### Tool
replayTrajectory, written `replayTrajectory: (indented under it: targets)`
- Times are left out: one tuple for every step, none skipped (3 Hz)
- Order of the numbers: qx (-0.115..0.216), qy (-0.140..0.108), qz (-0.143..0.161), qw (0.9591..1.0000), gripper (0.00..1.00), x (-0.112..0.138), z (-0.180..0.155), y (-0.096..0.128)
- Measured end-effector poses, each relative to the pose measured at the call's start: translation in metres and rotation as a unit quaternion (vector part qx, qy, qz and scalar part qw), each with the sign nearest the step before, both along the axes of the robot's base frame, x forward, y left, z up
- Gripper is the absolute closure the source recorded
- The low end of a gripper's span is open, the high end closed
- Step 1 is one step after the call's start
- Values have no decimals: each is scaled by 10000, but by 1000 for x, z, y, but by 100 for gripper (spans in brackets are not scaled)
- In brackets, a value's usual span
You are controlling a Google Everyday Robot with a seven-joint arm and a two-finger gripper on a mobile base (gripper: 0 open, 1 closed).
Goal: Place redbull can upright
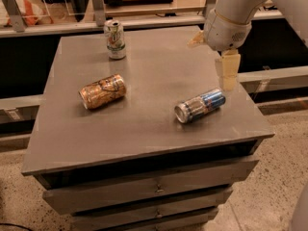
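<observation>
Gray counter point(144, 129) on a drawer unit point(144, 189), speckled floor point(269, 177) below, rail point(144, 23) behind. The redbull can point(199, 105) lies on its side at the counter's right front. The gripper point(228, 73) hangs just above it, not touching; the jaws stand fully open.

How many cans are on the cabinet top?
3. The white and green can stands upright at the far edge; the orange-gold can lies at left; the redbull can lies at right, with the tool hovering above it. None seems hidden.
</observation>
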State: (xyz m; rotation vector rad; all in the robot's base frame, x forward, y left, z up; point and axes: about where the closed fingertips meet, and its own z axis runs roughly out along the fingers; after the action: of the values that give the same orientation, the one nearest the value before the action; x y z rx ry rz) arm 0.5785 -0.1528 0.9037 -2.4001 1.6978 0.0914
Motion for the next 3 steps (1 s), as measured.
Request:
replayTrajectory:
  targets:
    - [-178, -70, 87, 9998, 0, -6, -11, -12]
    - [-154, -142, 84, 9997, 0, -1, -15, -9]
    - [-262, 22, 159, 9995, 0, -4, -29, -11]
